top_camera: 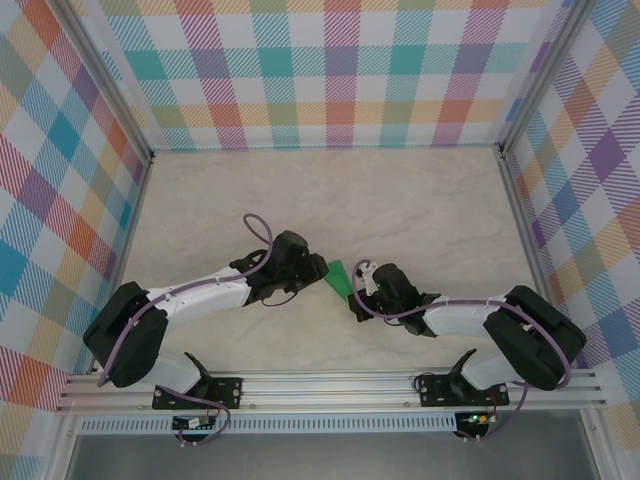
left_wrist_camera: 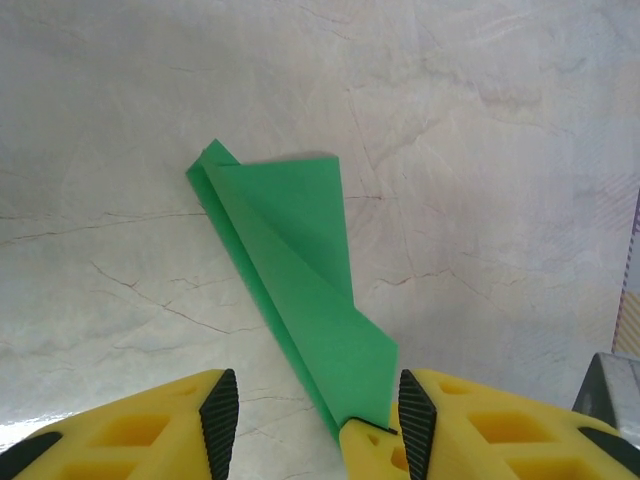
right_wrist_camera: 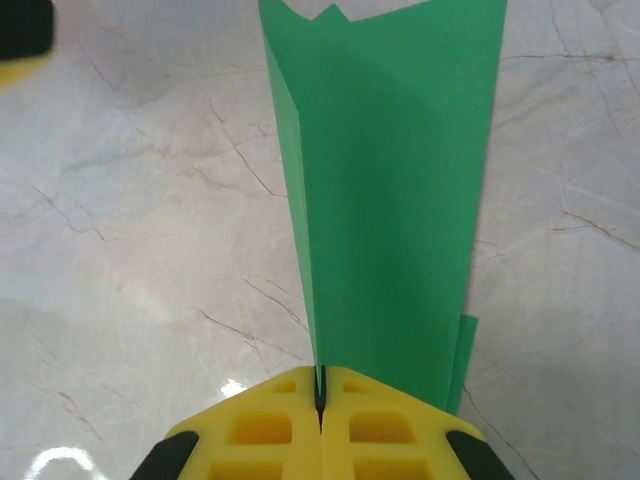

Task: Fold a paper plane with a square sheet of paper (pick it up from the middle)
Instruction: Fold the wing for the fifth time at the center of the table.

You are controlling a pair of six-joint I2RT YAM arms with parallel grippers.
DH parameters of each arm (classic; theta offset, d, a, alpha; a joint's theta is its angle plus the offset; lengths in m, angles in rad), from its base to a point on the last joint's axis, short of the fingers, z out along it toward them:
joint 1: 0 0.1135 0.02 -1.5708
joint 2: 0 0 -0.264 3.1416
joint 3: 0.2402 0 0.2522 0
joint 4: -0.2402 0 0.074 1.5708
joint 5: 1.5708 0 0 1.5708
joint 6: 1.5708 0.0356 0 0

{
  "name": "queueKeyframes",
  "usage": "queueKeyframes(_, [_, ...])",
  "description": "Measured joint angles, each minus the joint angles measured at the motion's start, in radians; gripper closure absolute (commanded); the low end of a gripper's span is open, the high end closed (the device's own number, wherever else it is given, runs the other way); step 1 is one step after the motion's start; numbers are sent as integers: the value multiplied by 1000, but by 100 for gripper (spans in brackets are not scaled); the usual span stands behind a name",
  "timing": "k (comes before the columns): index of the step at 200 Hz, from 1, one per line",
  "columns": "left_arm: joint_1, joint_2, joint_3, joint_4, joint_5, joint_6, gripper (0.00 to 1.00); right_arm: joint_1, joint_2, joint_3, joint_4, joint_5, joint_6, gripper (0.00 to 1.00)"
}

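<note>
Folding looks well along: the paper plane (right_wrist_camera: 390, 170) is a creased green dart, narrow end clamped in the right gripper (right_wrist_camera: 320, 395). Beside that gripper, the left gripper (left_wrist_camera: 312, 410) hovers above the paper, fingers apart. Wings probably remain.

Your top camera looks down from above and behind the arm bases, far enough back to take in the whole table (top_camera: 420, 200) and the checked walls (top_camera: 330, 70). Your left wrist camera sits low, looking out past the left fingers (left_wrist_camera: 219, 415) across the tabletop. Your right wrist camera looks past the right fingers (right_wrist_camera: 265, 430), nearer still. All three share the paper (top_camera: 340, 278) at mid-table.
</note>
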Motion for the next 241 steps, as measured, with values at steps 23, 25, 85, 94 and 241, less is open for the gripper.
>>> queueKeyframes(23, [0, 13, -11, 33, 21, 0, 54, -41, -8, -3, 29, -68, 47, 100])
queueKeyframes(25, [0, 15, -11, 35, 23, 0, 54, -45, -8, -3, 32, -73, 52, 100])
queueKeyframes(85, [0, 76, -15, 138, 96, 0, 58, -98, 43, -21, 128, -187, 167, 100])
queueKeyframes(94, [0, 85, -15, 147, 107, 0, 58, -105, 56, -24, 135, -198, 183, 100])
queueKeyframes(241, [-2, 221, -16, 319, 231, 5, 59, -237, 203, -36, 278, -367, 399, 100])
